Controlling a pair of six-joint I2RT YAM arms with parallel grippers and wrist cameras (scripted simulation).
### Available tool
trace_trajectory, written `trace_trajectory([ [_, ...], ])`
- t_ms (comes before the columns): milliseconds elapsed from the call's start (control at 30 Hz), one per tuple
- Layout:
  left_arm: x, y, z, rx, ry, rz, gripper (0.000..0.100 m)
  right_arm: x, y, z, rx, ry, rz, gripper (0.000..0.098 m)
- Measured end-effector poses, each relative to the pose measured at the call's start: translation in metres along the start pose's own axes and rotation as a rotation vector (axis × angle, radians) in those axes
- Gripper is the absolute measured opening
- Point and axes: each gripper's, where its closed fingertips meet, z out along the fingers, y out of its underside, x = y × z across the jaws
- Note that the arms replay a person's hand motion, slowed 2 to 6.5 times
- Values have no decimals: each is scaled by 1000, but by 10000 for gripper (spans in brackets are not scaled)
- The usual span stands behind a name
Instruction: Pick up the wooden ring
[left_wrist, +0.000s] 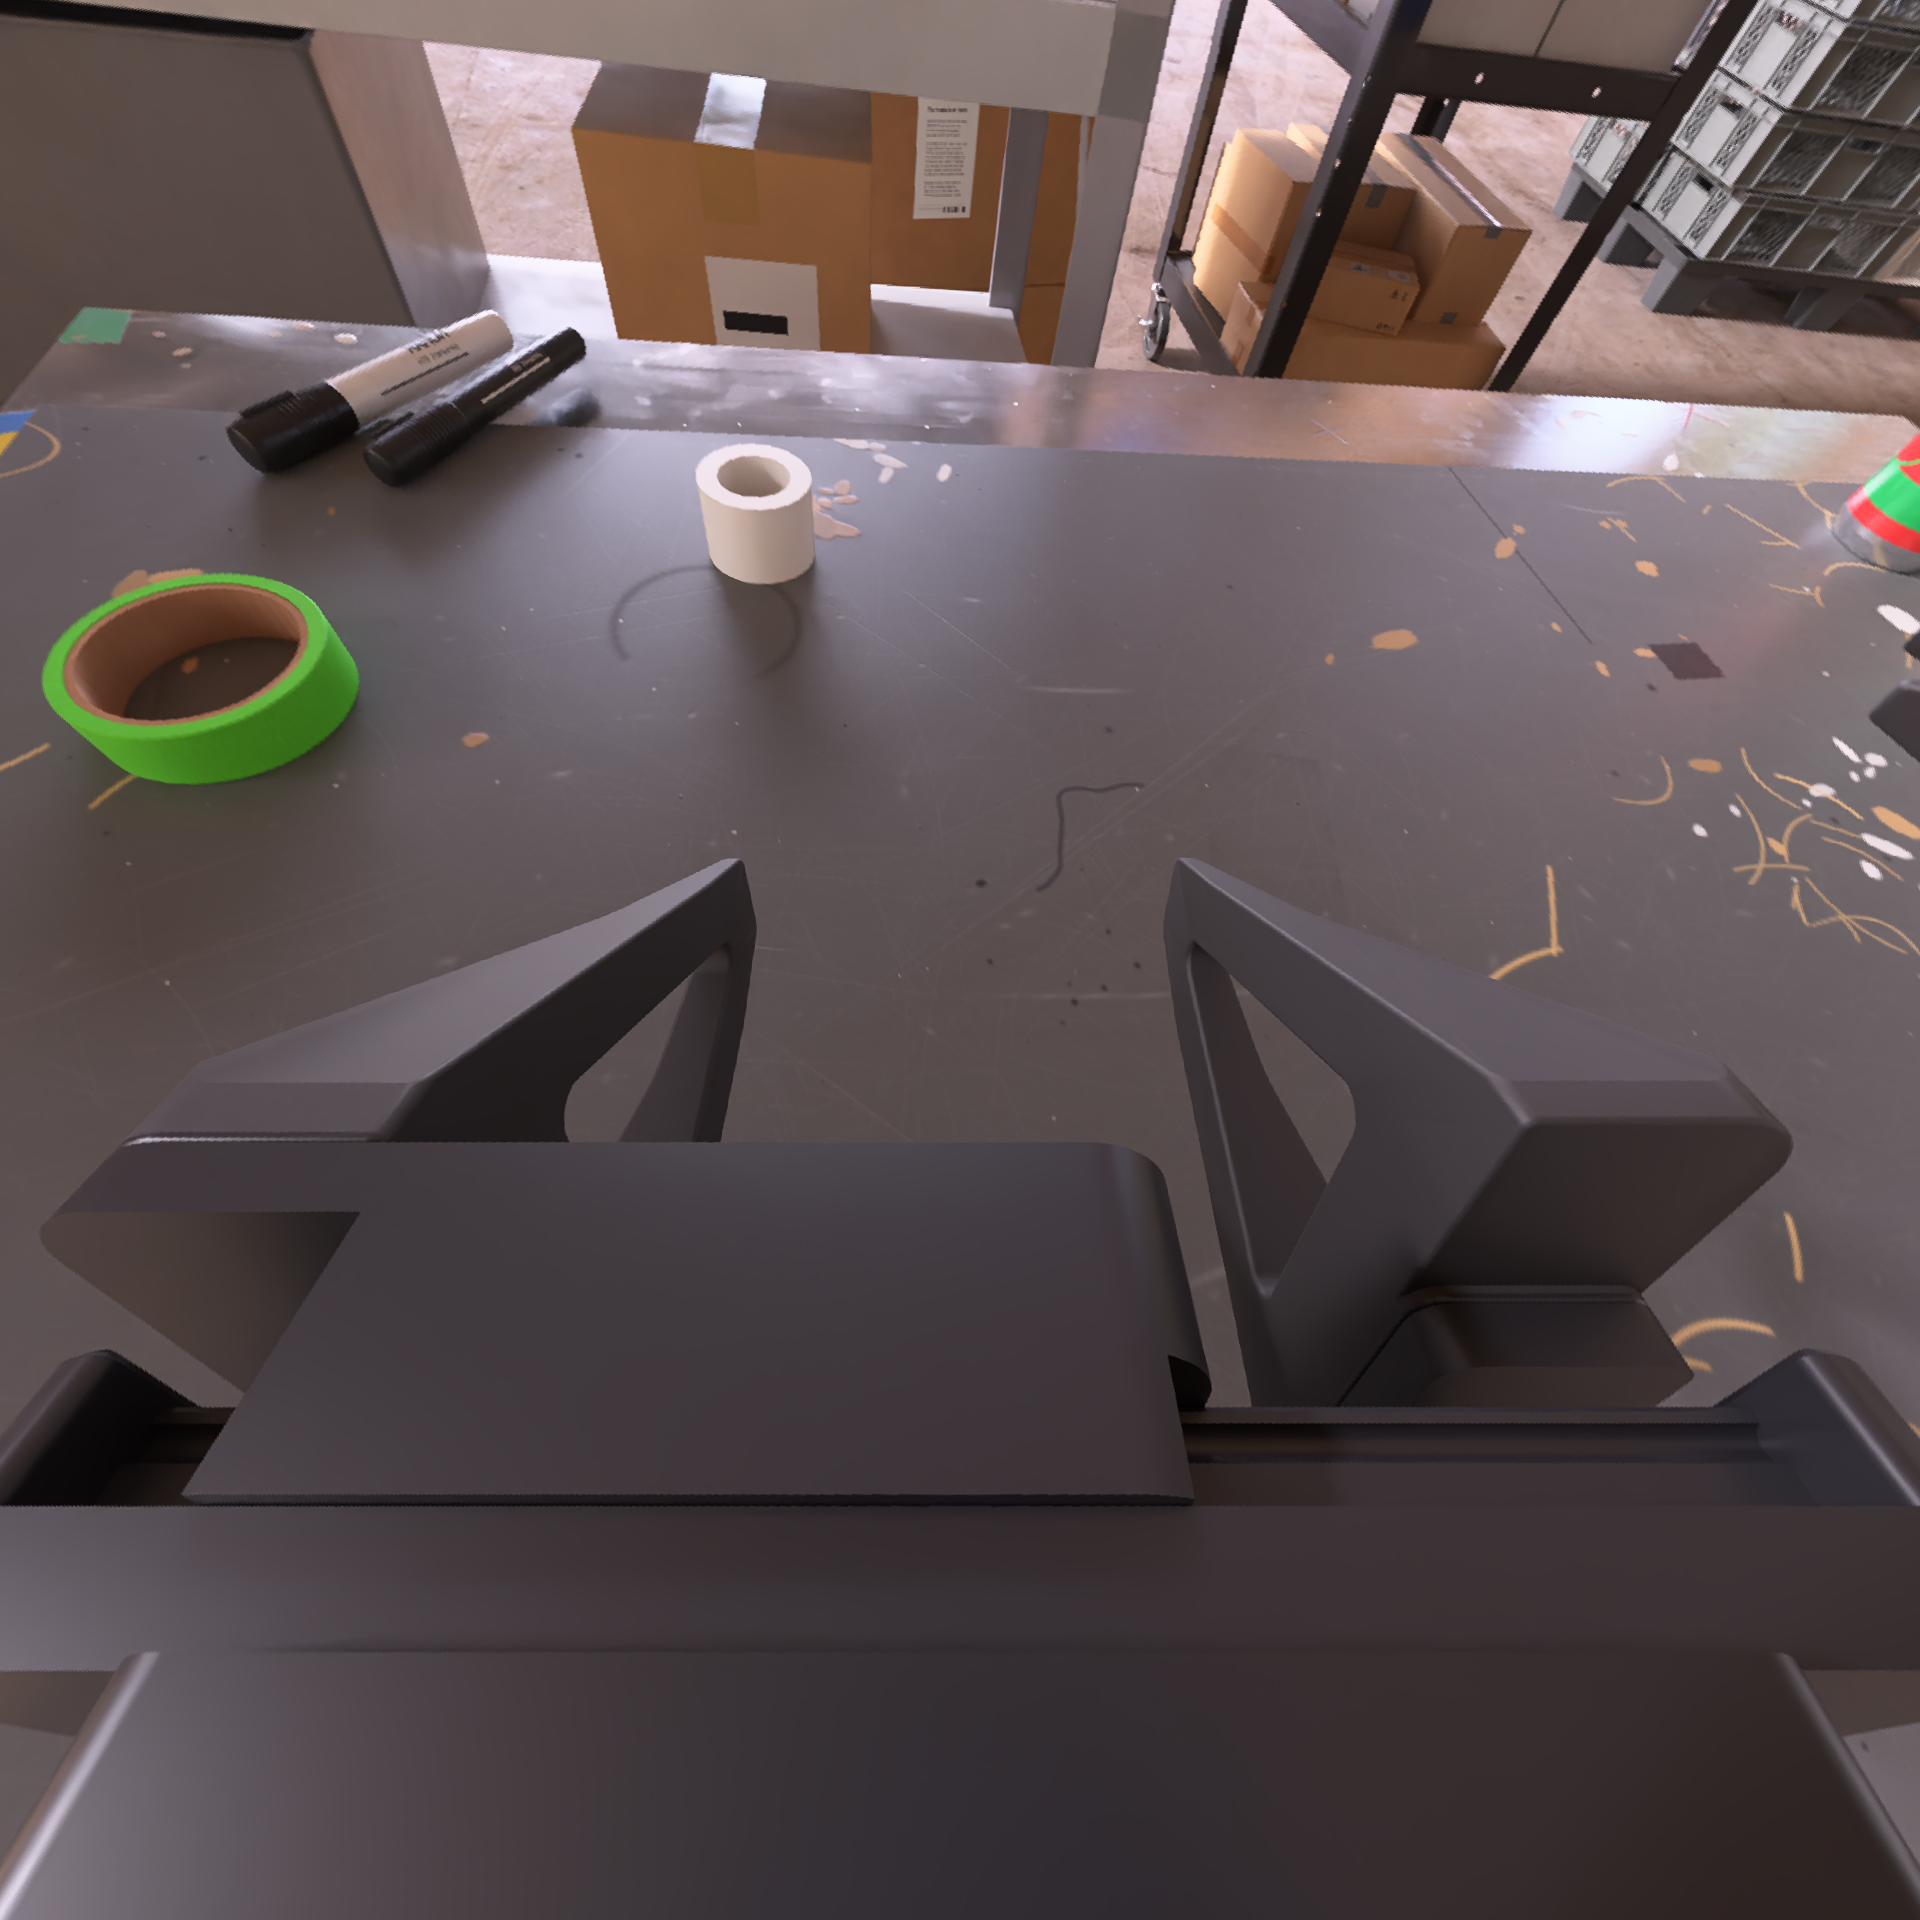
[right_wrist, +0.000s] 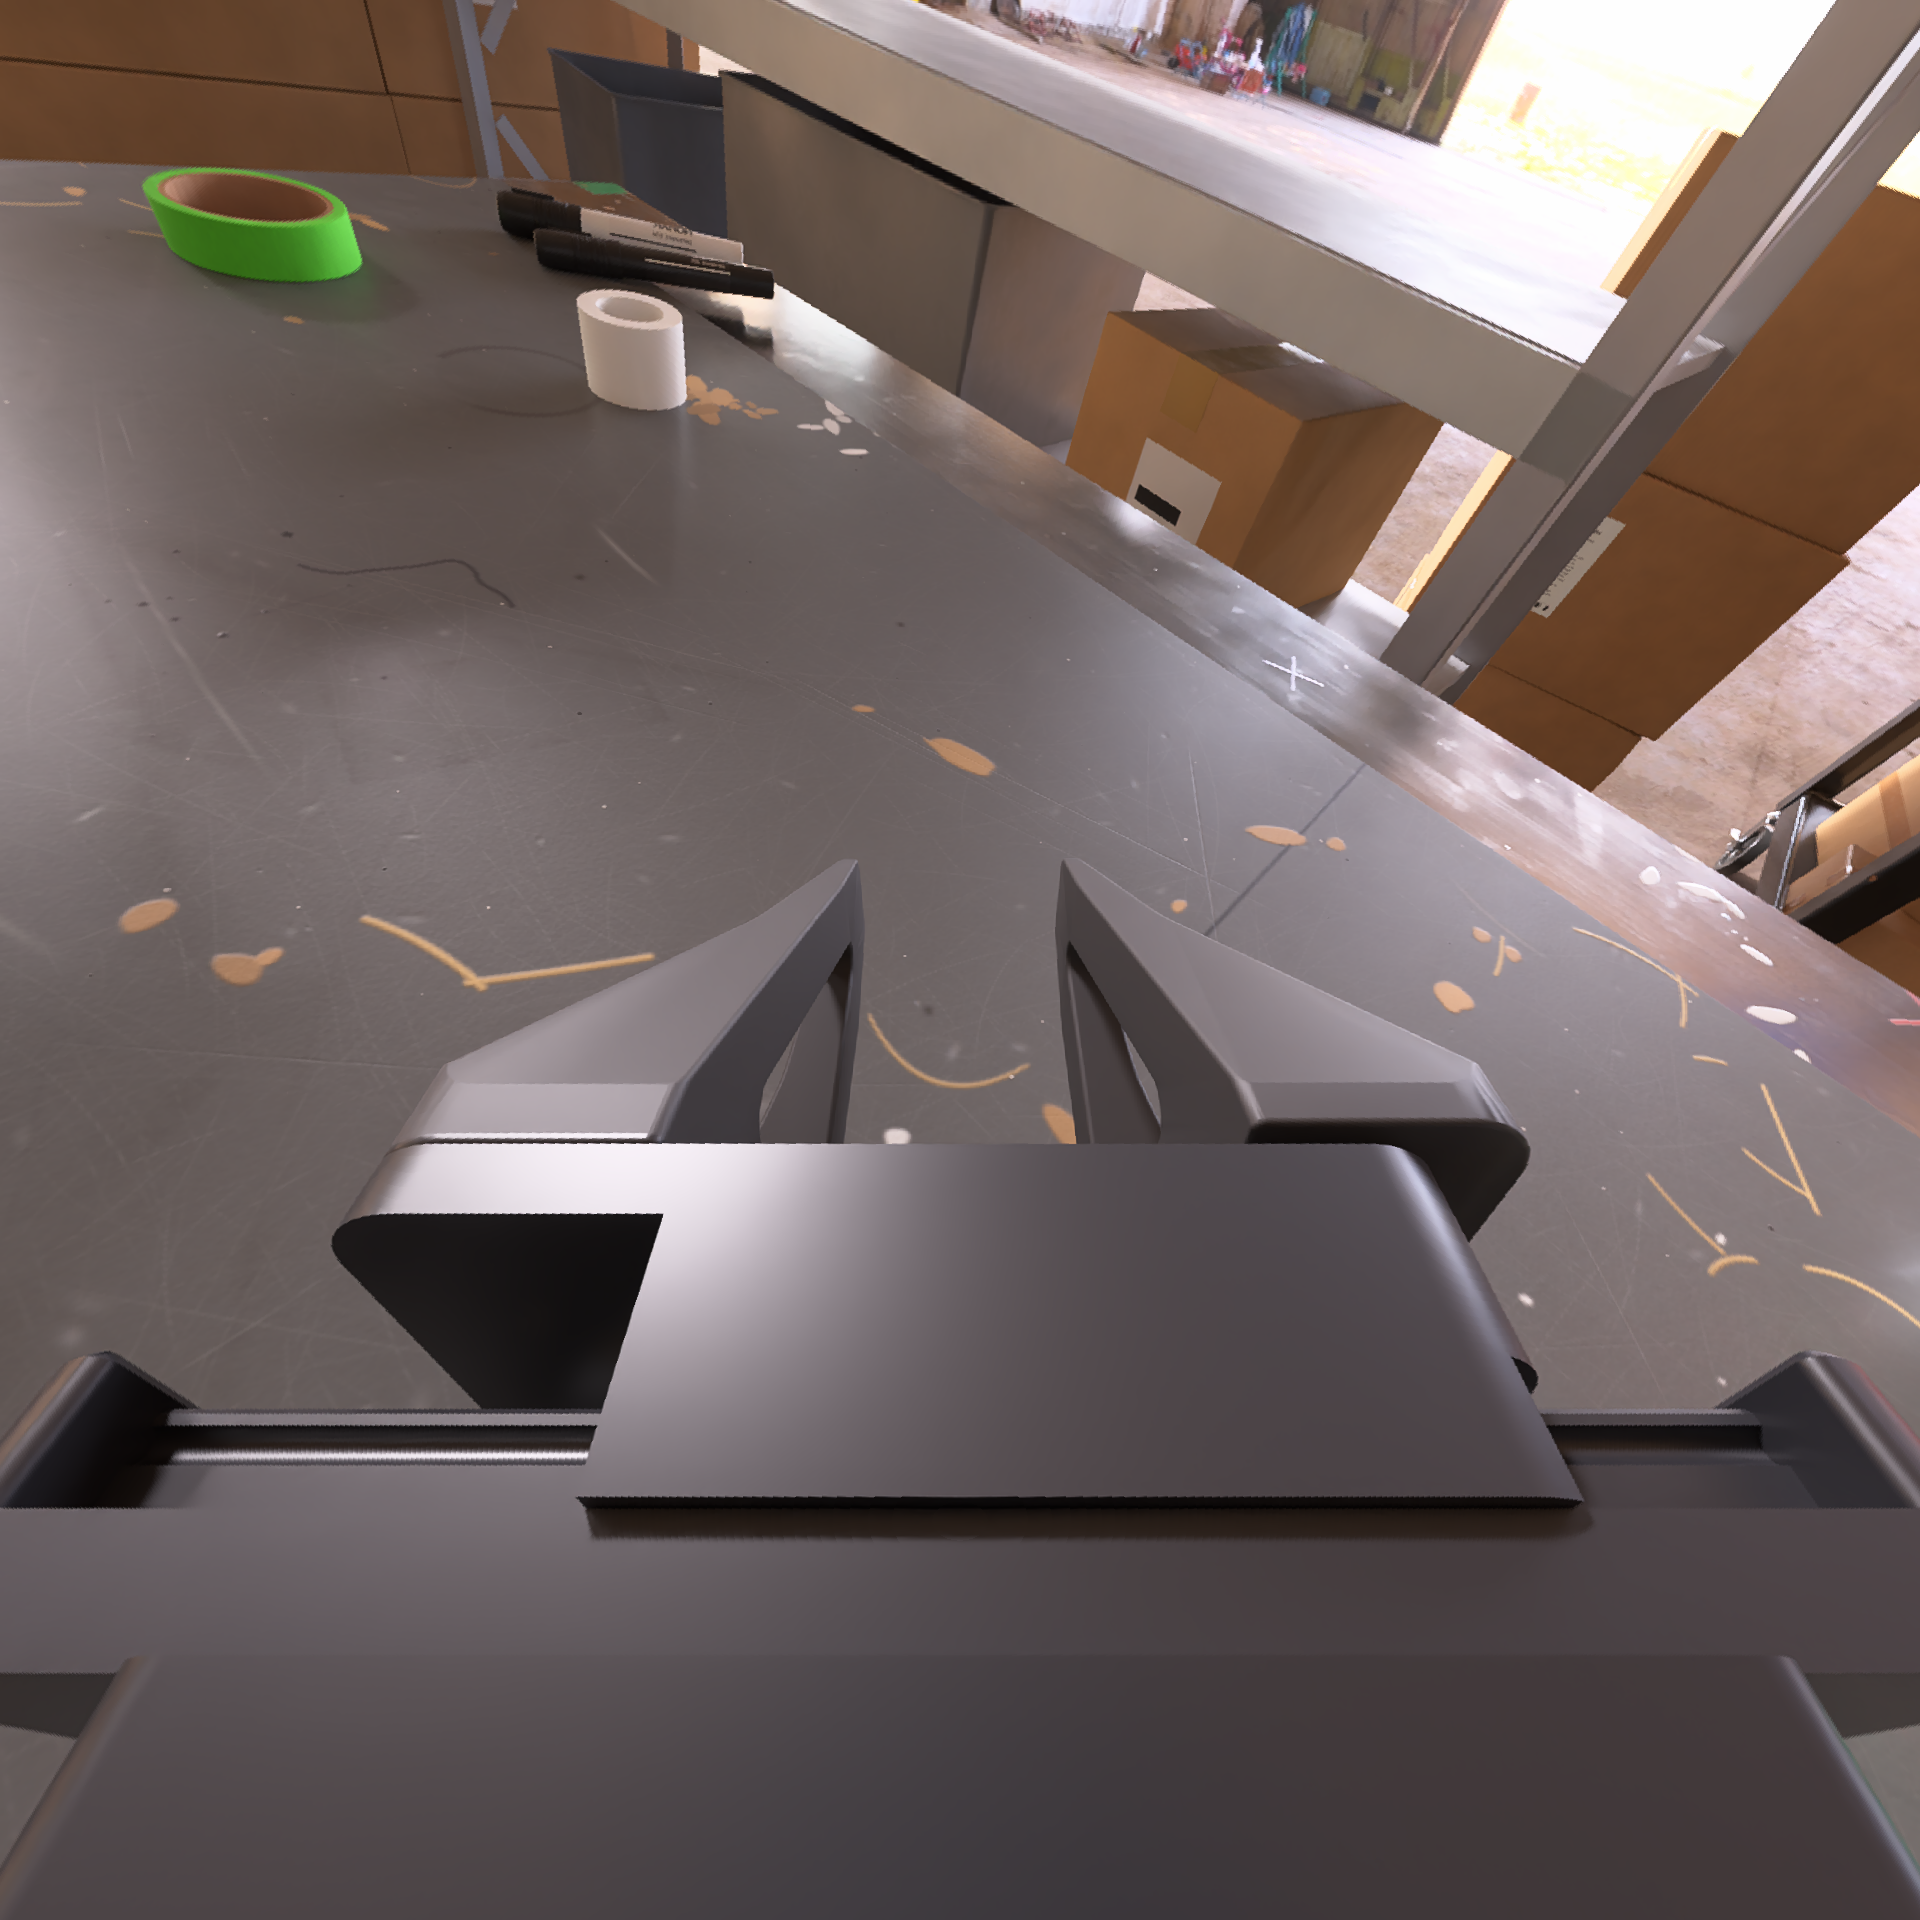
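The wooden ring (left_wrist: 756, 512) stands upright on its flat end in the upper middle of the left wrist view, a short, thick-walled tube of pale cream-white colour with a round hole open to the top and smooth, plain sides. It rests on the dark grey table (left_wrist: 1039, 727), whose top is scratched and flecked with orange and white paint marks, and a faint dark arc is drawn on the surface just below it. In the right wrist view the same ring (right_wrist: 632, 349) sits in the upper left of the frame, close to the table's far edge. To the upper left of the ring in the left wrist view lie two markers side by side, one with a white barrel (left_wrist: 364, 390) and one all black (left_wrist: 473, 407), both well apart from the ring. A roll of green tape (left_wrist: 200, 675) with a brown cardboard core lies flat at the left edge of that view. The left gripper (left_wrist: 958, 904) hangs over bare table in the lower middle of its view, its fingers spread wide with nothing between them, the ring well ahead of it. The right gripper (right_wrist: 958, 904) has its fingers parted by a narrower gap, also empty, far from the ring.
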Motion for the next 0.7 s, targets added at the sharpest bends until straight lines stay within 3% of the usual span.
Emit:
trace_trajectory([
  [700, -17, -29, 63, -58, -61, 17, 693, 5, -2, 5, 15, -13, 47, 334],
])
